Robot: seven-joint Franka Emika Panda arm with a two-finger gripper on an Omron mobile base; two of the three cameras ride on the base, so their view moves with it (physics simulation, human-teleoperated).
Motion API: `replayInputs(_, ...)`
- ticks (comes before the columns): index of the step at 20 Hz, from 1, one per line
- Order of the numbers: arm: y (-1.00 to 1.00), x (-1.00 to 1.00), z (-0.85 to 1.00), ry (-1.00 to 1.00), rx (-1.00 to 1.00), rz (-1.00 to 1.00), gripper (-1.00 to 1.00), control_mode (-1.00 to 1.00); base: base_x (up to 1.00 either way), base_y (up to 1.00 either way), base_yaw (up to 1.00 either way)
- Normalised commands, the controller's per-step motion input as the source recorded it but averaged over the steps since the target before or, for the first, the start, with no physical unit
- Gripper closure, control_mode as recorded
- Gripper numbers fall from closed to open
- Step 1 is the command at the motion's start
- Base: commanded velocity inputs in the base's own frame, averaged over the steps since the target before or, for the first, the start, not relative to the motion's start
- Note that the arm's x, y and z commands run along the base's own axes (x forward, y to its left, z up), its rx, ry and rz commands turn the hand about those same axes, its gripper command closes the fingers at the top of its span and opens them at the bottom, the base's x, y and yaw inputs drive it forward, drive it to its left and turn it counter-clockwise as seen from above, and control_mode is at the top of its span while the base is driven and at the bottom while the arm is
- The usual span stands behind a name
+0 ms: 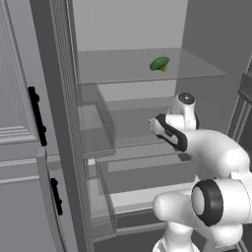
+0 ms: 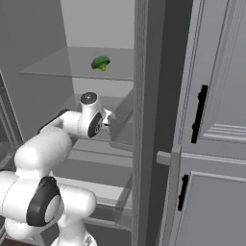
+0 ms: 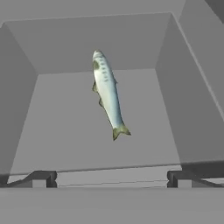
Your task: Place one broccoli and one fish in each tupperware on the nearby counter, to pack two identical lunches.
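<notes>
- We are reaching into an open fridge point(image 1: 147, 113) with grey walls and clear shelves, its doors point(image 2: 216, 120) swung out to either side of us.
- Our gripper point(image 3: 109, 179) sits at a middle shelf level, pointing inward toward the far wall; the hand view shows its two finger tips point(image 3: 41, 178) set wide apart at the bottom with nothing between them, so the jaws are fully spread and empty.
- One fish point(image 3: 107, 94), pale and silvery with a greenish back, lies on the grey floor of that shelf compartment ahead of the gripper, apart from the finger tips. It lies lengthwise away from us, tail fin nearer, head farther.
- One broccoli point(image 1: 159, 64) rests on the glass shelf point(image 1: 147, 69) above, near the middle of it in the left base view, well above the hand.
- We judge the step in hand to be the approach to this fish, with the pick not yet made; nothing here shows any item packed so far.
- The next move, as we read it, calls for advancing the hand farther in until the finger tips straddle the slim body, then closing across its narrow width rather than along its length.
- The fish lies slightly slanted in the hand view, so a small roll of the wrist may help square the fingers to it.
- The risk we see is the low, flat body: the fingers must come down close to the shelf floor, or they may close above it, and the side walls leave limited room.
</notes>
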Motion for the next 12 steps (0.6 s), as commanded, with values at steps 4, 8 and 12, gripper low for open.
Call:
replayInputs(4, 0.00, 0.73, -0.29, 0.06, 0.00, 0.00, -1.00, -1.00, 0.00, 0.00, 0.00)
replayInputs(8, 0.00, 0.62, -0.34, 0.08, 0.00, 0.00, -1.00, -1.00, 0.00, 0.00, 0.00)
replayInputs(12, 0.00, 0.53, -0.35, 0.10, 0.00, 0.00, -1.00, -1.00, 0.00, 0.00, 0.00)
